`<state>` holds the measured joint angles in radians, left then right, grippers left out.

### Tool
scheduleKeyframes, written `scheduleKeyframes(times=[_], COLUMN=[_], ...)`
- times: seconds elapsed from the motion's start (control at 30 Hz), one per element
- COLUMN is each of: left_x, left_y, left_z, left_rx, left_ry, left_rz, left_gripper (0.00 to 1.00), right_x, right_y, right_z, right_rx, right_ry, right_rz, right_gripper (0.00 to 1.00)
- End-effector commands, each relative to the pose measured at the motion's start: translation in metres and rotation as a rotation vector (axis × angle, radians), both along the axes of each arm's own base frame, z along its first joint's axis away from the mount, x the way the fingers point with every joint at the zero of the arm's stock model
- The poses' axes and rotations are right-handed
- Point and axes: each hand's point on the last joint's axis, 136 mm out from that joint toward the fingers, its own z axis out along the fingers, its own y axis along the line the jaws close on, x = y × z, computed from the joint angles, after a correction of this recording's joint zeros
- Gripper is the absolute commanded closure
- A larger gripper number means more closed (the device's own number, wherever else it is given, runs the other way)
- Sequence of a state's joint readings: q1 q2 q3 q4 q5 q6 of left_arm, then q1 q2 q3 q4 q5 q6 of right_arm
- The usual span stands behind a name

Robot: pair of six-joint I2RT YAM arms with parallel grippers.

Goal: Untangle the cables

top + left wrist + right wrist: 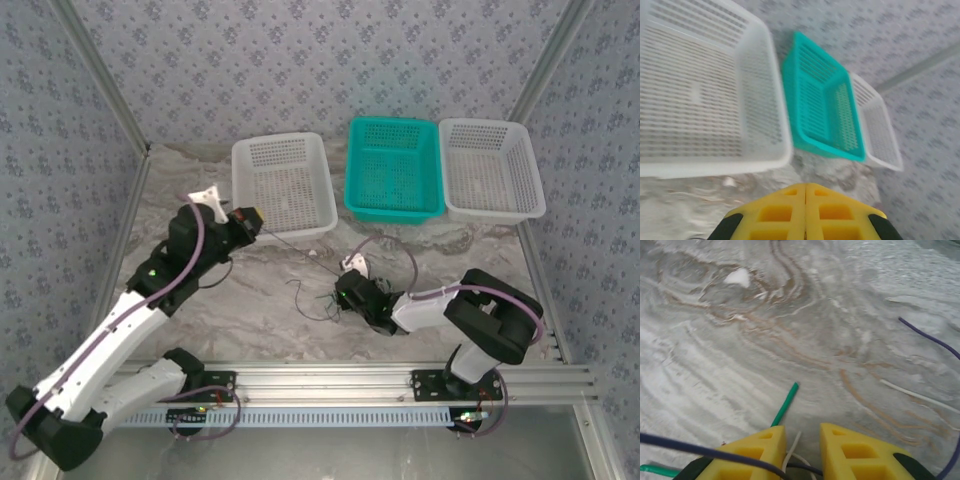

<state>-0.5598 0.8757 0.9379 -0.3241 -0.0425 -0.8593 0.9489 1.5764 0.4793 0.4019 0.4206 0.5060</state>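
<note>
My right gripper [803,434] has its jaws apart. The cables [783,407] lie between them and just beyond. My left gripper [805,188] is pressed together near the left basket [715,169].

Cables [785,409] on table [250,320], three baskets [392,214] behind

- Top view: cables [318,300] by the right tool [342,296] are too thin, so I can't sort colours or crossings.
- Right wrist: green cable [785,410] vanishes under the tool; purple cable [930,337] runs off the right edge.
- Left wrist: blurry; left tool [805,189] cropped at bottom, white basket [782,130] cropped left.
</note>
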Motion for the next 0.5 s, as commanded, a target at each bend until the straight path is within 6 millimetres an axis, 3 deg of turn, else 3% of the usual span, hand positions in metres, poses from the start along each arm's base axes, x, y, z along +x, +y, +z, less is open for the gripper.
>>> scheduleKeyframes(times=[0.0,0.2,0.27,0.33,0.37,0.43,0.47], left_x=[-0.006,-0.029,-0.038,-0.039,-0.037,-0.026,-0.021], left_y=[0.051,0.133,0.151,0.152,0.145,0.122,0.108], left_z=[0.029,0.048,0.049,0.046,0.039,0.033,0.025], left_rx=[0.047,0.141,0.168,0.161,0.152,0.097,0.070], left_ry=[-0.060,-0.062,-0.054,-0.054,-0.044,-0.058,-0.057], left_rz=[0.139,0.408,0.475,0.476,0.442,0.337,0.266], left_gripper=[1.00,1.00,1.00,1.00,1.00,1.00,1.00], right_x=[-0.019,-0.018,-0.017,-0.015,-0.014,-0.010,-0.008], right_y=[-0.062,-0.088,-0.097,-0.098,-0.093,-0.081,-0.075], right_z=[-0.043,-0.040,-0.039,-0.035,-0.031,-0.020,-0.013], right_rx=[-0.127,-0.104,-0.088,-0.063,-0.050,-0.038,-0.028], right_ry=[0.130,0.141,0.145,0.148,0.142,0.121,0.112], right_rz=[-0.155,-0.250,-0.285,-0.281,-0.257,-0.184,-0.158], right_gripper=[0.73,0.70,0.68,0.71,0.78,0.97,1.00])
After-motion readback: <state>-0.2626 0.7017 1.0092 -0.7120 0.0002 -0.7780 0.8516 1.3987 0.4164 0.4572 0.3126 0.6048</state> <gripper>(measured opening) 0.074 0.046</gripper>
